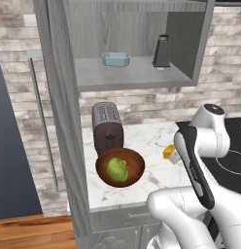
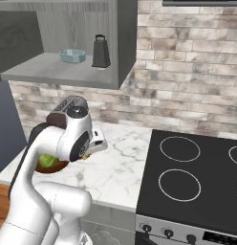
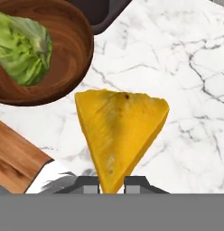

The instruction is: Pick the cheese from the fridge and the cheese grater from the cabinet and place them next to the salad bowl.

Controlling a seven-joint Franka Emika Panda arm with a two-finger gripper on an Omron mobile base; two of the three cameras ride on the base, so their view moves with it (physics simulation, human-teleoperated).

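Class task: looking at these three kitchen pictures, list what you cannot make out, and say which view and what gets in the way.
- Cheese: left base view, mostly behind the arm.
- Salad bowl: right base view, largely hidden by the arm.
- Claw contact with the cheese: hand view, cut off at the bottom.
- Toaster: its base hidden behind the bowl.

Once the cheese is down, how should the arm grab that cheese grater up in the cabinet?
Grip the cheese grater by its narrow upper body just under the handle, coming from the open cabinet front. It stands upright and tapers upward; the blue dish sits clear beside it.
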